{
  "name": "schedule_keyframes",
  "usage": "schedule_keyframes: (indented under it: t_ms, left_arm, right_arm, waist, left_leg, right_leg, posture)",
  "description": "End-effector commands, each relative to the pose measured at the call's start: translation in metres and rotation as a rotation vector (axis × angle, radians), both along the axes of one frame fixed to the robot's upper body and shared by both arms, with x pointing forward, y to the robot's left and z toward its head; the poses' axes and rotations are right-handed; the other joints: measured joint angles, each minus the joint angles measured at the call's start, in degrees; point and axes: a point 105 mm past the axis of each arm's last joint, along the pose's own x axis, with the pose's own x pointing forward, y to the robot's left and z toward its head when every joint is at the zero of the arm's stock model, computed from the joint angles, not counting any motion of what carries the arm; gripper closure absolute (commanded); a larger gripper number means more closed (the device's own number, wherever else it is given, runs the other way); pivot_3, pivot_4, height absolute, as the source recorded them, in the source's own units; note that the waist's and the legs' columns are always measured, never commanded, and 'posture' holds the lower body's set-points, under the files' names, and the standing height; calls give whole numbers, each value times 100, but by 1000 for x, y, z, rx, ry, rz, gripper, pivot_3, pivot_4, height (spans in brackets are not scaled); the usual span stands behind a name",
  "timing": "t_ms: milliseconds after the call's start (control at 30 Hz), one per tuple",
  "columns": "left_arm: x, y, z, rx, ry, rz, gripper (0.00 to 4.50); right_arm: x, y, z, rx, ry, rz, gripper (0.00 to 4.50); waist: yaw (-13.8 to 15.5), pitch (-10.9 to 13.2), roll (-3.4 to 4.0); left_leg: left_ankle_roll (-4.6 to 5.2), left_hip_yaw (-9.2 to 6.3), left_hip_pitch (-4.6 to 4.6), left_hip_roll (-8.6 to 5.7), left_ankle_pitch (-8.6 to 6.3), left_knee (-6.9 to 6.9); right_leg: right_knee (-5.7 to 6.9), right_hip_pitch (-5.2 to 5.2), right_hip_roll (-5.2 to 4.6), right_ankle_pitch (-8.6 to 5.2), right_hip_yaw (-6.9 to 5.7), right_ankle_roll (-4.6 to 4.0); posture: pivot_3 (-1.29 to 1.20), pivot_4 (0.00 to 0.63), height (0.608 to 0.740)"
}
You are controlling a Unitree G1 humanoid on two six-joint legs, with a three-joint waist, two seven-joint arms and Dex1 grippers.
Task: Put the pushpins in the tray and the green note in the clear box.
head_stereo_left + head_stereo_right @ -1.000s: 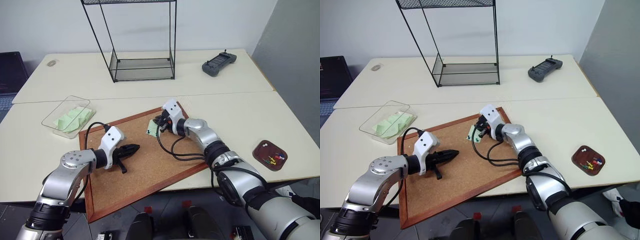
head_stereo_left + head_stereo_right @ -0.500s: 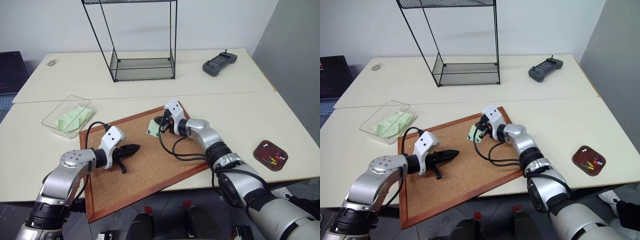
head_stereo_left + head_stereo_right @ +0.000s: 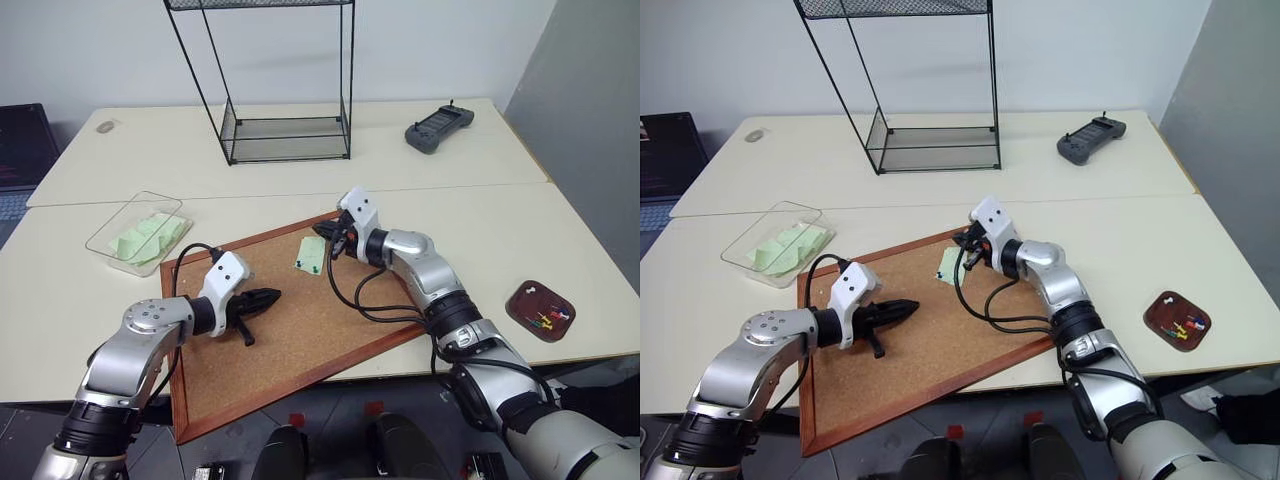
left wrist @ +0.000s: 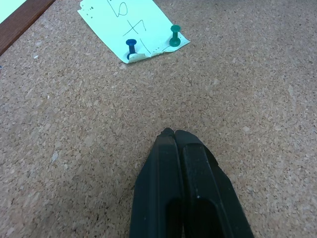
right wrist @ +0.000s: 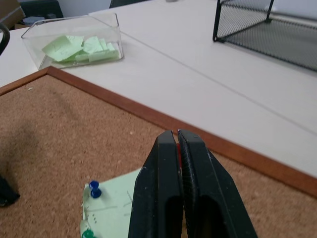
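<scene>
With both jaws pressed together, the right gripper (image 5: 177, 136), perhaps pinching a red pushpin, hovers mid-frame above the green note (image 3: 311, 259), and could drop the pin.

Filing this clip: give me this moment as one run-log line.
left tool shut over cork board | right tool shut near green note | two pushpins in note | tray holds more

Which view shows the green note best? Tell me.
The left wrist view: the green note lies flat on the cork board, handwriting legible, blue and green pushpins through one edge. The right wrist view shows two pinned corners; both eye views show a small slip.
</scene>
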Motion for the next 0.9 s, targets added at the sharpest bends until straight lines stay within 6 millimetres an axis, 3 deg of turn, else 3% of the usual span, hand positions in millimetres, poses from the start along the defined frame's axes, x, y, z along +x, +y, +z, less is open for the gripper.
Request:
schedule_keyframes:
  t_ms: [33, 100, 233, 333, 467, 567, 733, 900]
  left_arm:
    - [-8, 4, -24, 34, 107, 17, 4500]
    - [-10, 3, -25, 34, 113, 12, 4500]
    - [-13, 1, -27, 29, 127, 3, 4500]
    - [-14, 0, -28, 27, 130, 0, 4500]
    - [-14, -1, -31, 22, 138, -8, 4500]
    - [-13, 0, -33, 22, 144, -12, 4500]
    - [-9, 1, -33, 24, 144, -18, 4500]
    - [-6, 1, -33, 25, 149, -38, 4500]
  right_arm:
    - [-3, -28, 19, -17, -104, -85, 4442]
    - [-13, -65, 24, -31, -121, -174, 4442]
    - [-39, -121, 26, -43, -68, -331, 4442]
    - [-55, -151, 23, -42, -9, -451, 4442]
    - [-84, -215, 10, -51, 74, -721, 4442]
    - [-105, -249, -4, -36, 121, -890, 4442]
    - [-125, -292, -13, 139, 160, -1183, 4442]
    - [-136, -302, -26, 192, 200, -1268, 4442]
  waist:
    - [9, 0, 0]
    - [37, -1, 0]
    - [54, -4, 9]
    - [24, -9, 16]
    - [34, -14, 23]
    - [46, -20, 31]
    - [18, -42, 68]
    - [20, -60, 94]
  left_leg:
    - [0, 0, 0, 0, 0, -1]
    - [0, 0, -3, 0, 0, -1]
    - [0, 0, -12, -2, -1, -1]
    - [1, 0, -10, -2, -1, -3]
    - [1, 0, 4, 0, -1, -3]
    - [1, 1, 8, -3, -1, -6]
    - [1, 15, 19, -6, -1, -6]
    - [1, 11, 38, -6, -1, -10]
  right_leg:
    - [0, 0, 0, 0, 0, 0]
    - [-2, 0, -1, 0, 0, 0]
    - [-7, -1, -5, -1, 1, 2]
    - [-9, 0, -6, -2, 5, 3]
    - [-8, 9, 2, -5, 0, 3]
    - [-10, 18, 11, -12, -2, 1]
    - [-12, 24, 11, -26, 12, 25]
    - [-37, 56, 16, -30, 7, 30]
  posture:
    - [0, 150, 740]
    - [0, 150, 740]
    - [0, 150, 740]
    - [0, 150, 740]
    - [0, 150, 740]
    - [0, 150, 740]
    - [0, 150, 740]
    - [0, 150, 740]
